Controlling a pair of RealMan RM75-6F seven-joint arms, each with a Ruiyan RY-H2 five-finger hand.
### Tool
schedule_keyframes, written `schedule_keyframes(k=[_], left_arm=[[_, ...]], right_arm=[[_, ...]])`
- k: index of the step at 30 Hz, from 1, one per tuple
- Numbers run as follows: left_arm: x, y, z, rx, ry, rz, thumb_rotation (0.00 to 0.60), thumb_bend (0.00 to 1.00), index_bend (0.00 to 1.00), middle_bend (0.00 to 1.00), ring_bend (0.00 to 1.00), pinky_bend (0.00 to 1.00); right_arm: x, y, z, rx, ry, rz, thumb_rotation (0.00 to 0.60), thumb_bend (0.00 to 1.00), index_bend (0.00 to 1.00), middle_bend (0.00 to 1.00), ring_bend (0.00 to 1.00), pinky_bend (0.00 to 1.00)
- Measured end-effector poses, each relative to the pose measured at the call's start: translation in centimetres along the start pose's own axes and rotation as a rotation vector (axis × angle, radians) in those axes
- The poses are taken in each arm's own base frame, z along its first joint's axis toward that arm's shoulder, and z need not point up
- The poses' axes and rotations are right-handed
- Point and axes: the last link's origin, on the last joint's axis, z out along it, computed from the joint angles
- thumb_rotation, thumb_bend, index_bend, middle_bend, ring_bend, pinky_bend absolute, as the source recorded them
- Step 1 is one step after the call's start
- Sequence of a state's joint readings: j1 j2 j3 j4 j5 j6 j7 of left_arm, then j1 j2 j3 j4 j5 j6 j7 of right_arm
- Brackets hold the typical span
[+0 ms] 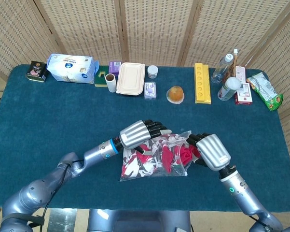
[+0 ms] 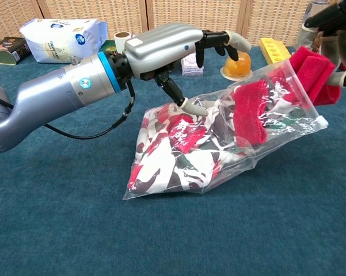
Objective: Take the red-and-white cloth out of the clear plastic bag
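The clear plastic bag [image 1: 149,166] [image 2: 187,172] lies slanted on the blue table, its mouth raised toward the right. Most of the red-and-white cloth [image 1: 144,159] [image 2: 178,135] is bunched inside. The cloth's red end [image 2: 311,75] sticks out of the mouth, and my right hand [image 1: 212,151] [image 2: 334,26] grips it at the chest view's top right edge. My left hand [image 1: 135,134] [image 2: 167,52] hovers over the bag with fingers stretched out and apart. Only its thumb [image 2: 181,100] touches the top of the bag.
Along the table's far edge stand a tissue pack [image 1: 71,67], a paper roll [image 1: 110,82], a white lunch box [image 1: 131,78], an orange jelly cup [image 1: 175,94], a yellow tray [image 1: 201,83], bottles [image 1: 223,67] and a snack bag [image 1: 265,90].
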State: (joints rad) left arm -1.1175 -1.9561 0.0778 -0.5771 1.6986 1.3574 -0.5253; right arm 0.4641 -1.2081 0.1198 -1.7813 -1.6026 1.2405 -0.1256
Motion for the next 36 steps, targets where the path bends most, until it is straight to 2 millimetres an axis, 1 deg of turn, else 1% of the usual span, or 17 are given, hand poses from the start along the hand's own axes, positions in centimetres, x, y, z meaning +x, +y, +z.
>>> schedule_keyframes(k=[3,6,9,12,15,18,23,27,31,36], left_arm=[[0.7,-0.3,-0.9,0.030,-0.016,-0.008,0.600,0.00,0.18,0.23,0.23,0.36],[1.7,-0.9,-2.3,0.077,-0.061,0.018,0.600,0.01,0.25,0.23,0.22,0.35],[2.5,-2.3,-4.0,0.144,-0.145,0.093,0.600,0.04,0.30,0.23,0.21,0.33],[2.3,-3.4,-5.2,0.212,-0.251,0.159,0.600,0.05,0.31,0.23,0.15,0.29],[1.8,-4.4,-6.3,0.278,-0.364,0.210,0.600,0.07,0.31,0.20,0.11,0.26],[1.4,-5.3,-7.2,0.342,-0.456,0.242,0.600,0.09,0.31,0.19,0.10,0.26],[1.3,-6.0,-7.3,0.399,-0.491,0.267,0.600,0.16,0.34,0.19,0.10,0.26],[0.8,-6.4,-7.2,0.426,-0.485,0.264,0.600,0.18,0.35,0.19,0.10,0.26],[0.2,-6.7,-6.8,0.450,-0.484,0.239,0.600,0.19,0.35,0.19,0.09,0.26],[-0.3,-6.7,-6.0,0.451,-0.479,0.222,0.600,0.23,0.35,0.18,0.08,0.26]], right_arm=[[-0.1,0.5,-0.1,-0.008,-0.006,-0.001,0.600,0.61,0.72,0.50,0.61,0.61],[-0.4,1.2,-0.4,-0.021,-0.014,0.002,0.600,0.61,0.72,0.50,0.61,0.61],[-0.6,1.8,-0.7,-0.033,-0.023,0.003,0.600,0.61,0.72,0.50,0.61,0.60],[-0.9,2.2,-1.0,-0.042,-0.033,0.003,0.600,0.61,0.72,0.50,0.61,0.60],[-1.2,2.4,-1.2,-0.047,-0.040,0.004,0.600,0.61,0.72,0.50,0.61,0.60],[-1.3,2.7,-1.4,-0.052,-0.044,0.006,0.600,0.61,0.72,0.50,0.61,0.60],[-1.4,2.9,-1.5,-0.060,-0.049,0.008,0.600,0.61,0.72,0.50,0.61,0.60],[-1.5,3.1,-1.6,-0.064,-0.054,0.009,0.600,0.61,0.72,0.50,0.60,0.60],[-1.5,3.2,-1.6,-0.067,-0.057,0.008,0.600,0.61,0.72,0.50,0.60,0.60],[-1.6,3.3,-1.6,-0.071,-0.063,0.008,0.600,0.61,0.72,0.50,0.61,0.60]])
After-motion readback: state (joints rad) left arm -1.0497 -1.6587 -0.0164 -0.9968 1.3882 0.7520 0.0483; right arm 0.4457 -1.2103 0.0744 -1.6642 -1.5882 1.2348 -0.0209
